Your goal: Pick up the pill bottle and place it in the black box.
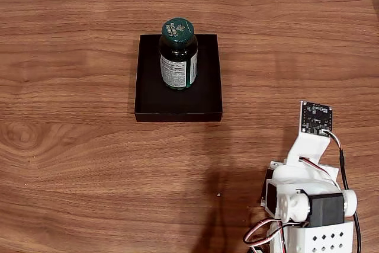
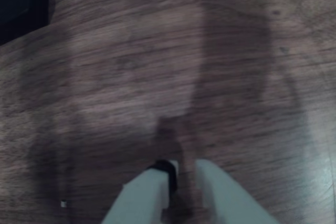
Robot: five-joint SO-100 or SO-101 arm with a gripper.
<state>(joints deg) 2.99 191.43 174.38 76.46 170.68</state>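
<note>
Basically done | step: arm [image 1: 308, 205] is judged to be parked near right, well apart from the box, clear retreat advised | gripper [image 2: 184, 174]: fingers nearly shut in wrist view, nothing held, bare table [image 2: 157, 77] below | pill bottle [image 1: 178, 54] is seen upright inside black box [image 1: 204, 99], far centre

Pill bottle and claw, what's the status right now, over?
Claw empty, nearly shut, low over bare table. Bottle upright inside box. Nothing in the way.
</note>
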